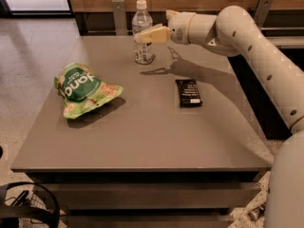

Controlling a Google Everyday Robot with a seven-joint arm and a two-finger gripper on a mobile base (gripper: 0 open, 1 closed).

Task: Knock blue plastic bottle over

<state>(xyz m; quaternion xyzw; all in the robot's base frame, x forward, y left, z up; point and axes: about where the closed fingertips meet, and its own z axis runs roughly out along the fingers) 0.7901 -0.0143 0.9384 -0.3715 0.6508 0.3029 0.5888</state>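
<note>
The blue plastic bottle [142, 32] stands upright near the far edge of the grey table [142, 137]. It is clear and ribbed, with a white cap and a pale label. My gripper [145, 36] reaches in from the right at mid-height of the bottle. Its cream tip overlaps the bottle's right side and seems to touch it. The arm [247, 46] stretches from the right edge of the view across the far right corner of the table.
A green snack bag [83, 90] lies on the left part of the table. A flat black bar [188, 92] lies right of centre. A wooden wall with metal posts runs behind the table. A black wheeled object [23, 208] sits on the floor at the lower left.
</note>
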